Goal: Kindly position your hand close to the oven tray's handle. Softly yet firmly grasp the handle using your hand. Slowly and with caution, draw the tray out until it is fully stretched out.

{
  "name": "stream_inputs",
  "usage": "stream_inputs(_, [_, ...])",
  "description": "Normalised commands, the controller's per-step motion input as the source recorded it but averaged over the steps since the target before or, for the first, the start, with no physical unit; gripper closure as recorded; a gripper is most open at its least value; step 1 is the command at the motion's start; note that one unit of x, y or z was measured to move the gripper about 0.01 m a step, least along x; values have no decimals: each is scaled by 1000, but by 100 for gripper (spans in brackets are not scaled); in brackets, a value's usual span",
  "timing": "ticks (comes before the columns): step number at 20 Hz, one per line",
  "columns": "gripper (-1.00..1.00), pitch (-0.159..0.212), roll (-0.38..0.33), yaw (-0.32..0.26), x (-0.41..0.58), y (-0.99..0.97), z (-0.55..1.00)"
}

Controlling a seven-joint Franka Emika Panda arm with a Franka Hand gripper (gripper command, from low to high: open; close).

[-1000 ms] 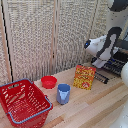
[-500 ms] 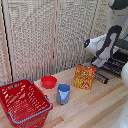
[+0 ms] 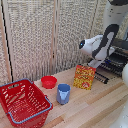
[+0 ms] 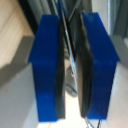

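Wooden table (image 3: 95, 107), oven tray (image 3: 116, 61) half cut off; gripper (image 4: 73, 70) nearly closed round blurred handle (image 4: 73, 67).

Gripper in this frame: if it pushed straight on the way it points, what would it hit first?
Most likely the handle, the slim dark bar already between the blue fingers of the gripper. Depth is blurred, so contact cannot be confirmed.

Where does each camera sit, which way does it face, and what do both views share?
Exterior view: off the arm, facing the wooden table and slatted screen; shows the white arm, red basket, blue cup, and oven tray at the exterior view's right.
Wrist view: on the wrist, looking along the claw; blue fingers fill it, thin wires between.
Shared: the tray area.
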Motion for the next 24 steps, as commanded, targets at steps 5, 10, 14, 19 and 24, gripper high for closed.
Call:
stream_inputs(5, [100,0,-107,-80,98,808,-183])
stream_inputs(10, [100,4,-111,-40,119,309,-25])
stream_inputs(14, [-100,15,-66,0,116,65,9])
stream_inputs(19, [-100,31,-52,0,130,91,39])
stream_inputs(24, [-100,43,-25,17,110,35,64])
